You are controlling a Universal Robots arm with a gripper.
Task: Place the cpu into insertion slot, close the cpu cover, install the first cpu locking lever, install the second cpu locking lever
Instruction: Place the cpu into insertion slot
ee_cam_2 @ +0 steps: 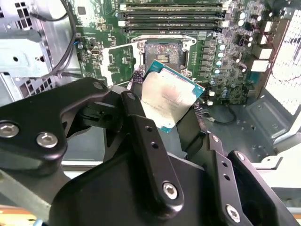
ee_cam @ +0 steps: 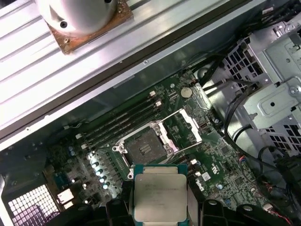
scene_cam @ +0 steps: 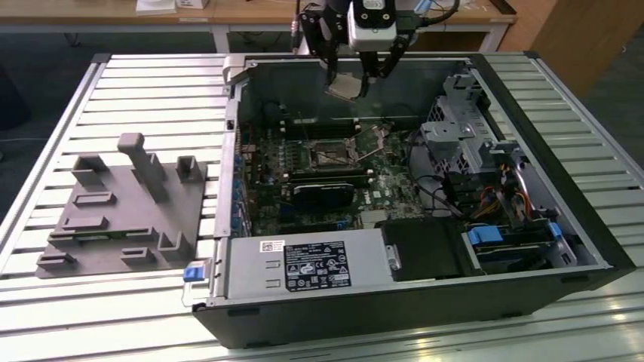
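Tool [scene_cam: 352, 84] of black metal hangs over the far end of the open black computer case [scene_cam: 548, 162], its 2 fingers [ee_cam_2: 141, 117] closed on opposite edges of the small flat square cpu [ee_cam_2: 171, 99] with a pale silvery-grey metal top and a teal-green rim. The cpu is held in the air, tilted, well above the green motherboard [ee_cam: 214, 162] and touching nothing but the fingers.

Below it, the square insertion slot [ee_cam: 143, 146] lies bare, its dark contact field uncovered. The cpu cover [ee_cam: 194, 126], a thin square metal frame with an open window, looks swung back on its hinge just beside the slot, though its exact angle is hard to judge. 4 long black memory slots [ee_cam_2: 171, 19] run in a row along one side of the slot.

In the exterior view, a black fan-cooled card [scene_cam: 327, 192] sits on the board nearer the camera than the slot. The case rests on a slatted silver metal counter [scene_cam: 151, 90], and a grey moulded fixture block [scene_cam: 121, 215] stands on the counter at the exterior view's left, well apart from the case.
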